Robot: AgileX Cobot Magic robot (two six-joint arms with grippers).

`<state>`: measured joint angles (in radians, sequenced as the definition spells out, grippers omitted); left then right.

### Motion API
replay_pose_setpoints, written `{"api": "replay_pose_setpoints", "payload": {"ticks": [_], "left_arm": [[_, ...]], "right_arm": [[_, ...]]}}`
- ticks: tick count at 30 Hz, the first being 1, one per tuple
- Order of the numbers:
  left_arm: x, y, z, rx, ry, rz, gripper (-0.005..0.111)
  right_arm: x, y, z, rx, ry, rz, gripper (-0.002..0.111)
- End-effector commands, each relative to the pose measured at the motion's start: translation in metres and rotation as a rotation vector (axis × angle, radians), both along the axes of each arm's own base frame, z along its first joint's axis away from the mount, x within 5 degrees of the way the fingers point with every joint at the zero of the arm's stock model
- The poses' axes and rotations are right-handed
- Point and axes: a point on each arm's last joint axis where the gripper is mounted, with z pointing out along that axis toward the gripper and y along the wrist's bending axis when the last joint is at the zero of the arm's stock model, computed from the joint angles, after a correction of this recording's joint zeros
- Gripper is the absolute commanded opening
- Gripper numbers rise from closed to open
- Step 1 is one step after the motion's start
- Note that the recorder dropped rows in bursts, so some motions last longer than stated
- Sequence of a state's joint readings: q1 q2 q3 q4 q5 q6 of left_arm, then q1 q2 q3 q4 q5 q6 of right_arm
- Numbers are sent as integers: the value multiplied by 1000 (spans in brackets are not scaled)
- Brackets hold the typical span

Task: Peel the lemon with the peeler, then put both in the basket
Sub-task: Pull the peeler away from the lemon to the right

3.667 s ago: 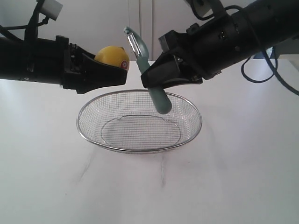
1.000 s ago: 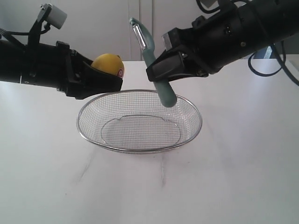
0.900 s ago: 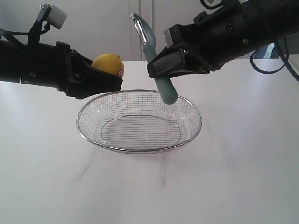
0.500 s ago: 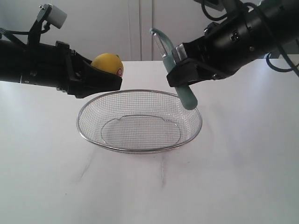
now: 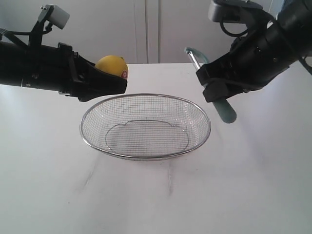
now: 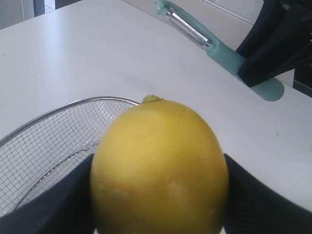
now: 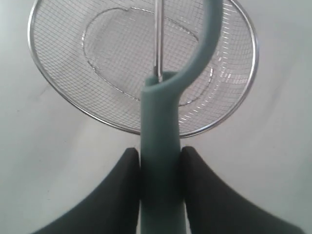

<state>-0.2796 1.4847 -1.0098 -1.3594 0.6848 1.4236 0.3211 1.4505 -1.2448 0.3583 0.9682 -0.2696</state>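
The yellow lemon [image 5: 112, 65] with its red sticker is held in the air above the back left rim of the wire basket [image 5: 85, 130], with my left gripper [image 5: 114, 78] shut on it. Seen from the left wrist, the lemon [image 6: 160, 165] fills the space between the dark fingers [image 6: 253, 200]. My right gripper [image 5: 214, 87] is shut on the teal peeler [image 5: 225, 112], which hangs to the right of the basket, blade end up and away. From the right wrist, the peeler handle [image 7: 160, 146] sits between the fingers [image 7: 122, 185], with the basket [image 7: 58, 100] beyond it.
The basket holds nothing and rests in the middle of a white table [image 5: 156, 195]. Pale cabinet doors [image 5: 146, 29] stand behind the table. The peeler [image 6: 219, 48] and the right arm [image 6: 287, 34] also show across from the lemon in the left wrist view.
My right gripper has carried the peeler away from the lemon, rightward and lower, from over the basket to beside its right rim. The left gripper and lemon have stayed put.
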Motion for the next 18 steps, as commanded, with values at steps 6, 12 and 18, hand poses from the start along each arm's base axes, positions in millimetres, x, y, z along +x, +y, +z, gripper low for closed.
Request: {"api": "replay_pose_setpoints", "payload": {"ticks": [6,12,18], "left_arm": [[-2,-1,3,-26,13,-3,0],[-2,-1,3,-26,13,-3,0],[-2,-1,3,-26,13,-3,0]], "right_arm": [[-4,-9,-1,-90,27,-2,0],[-1,-7,9,-96,51,17,0],[10,-3,15,-96,50,25,0]]}}
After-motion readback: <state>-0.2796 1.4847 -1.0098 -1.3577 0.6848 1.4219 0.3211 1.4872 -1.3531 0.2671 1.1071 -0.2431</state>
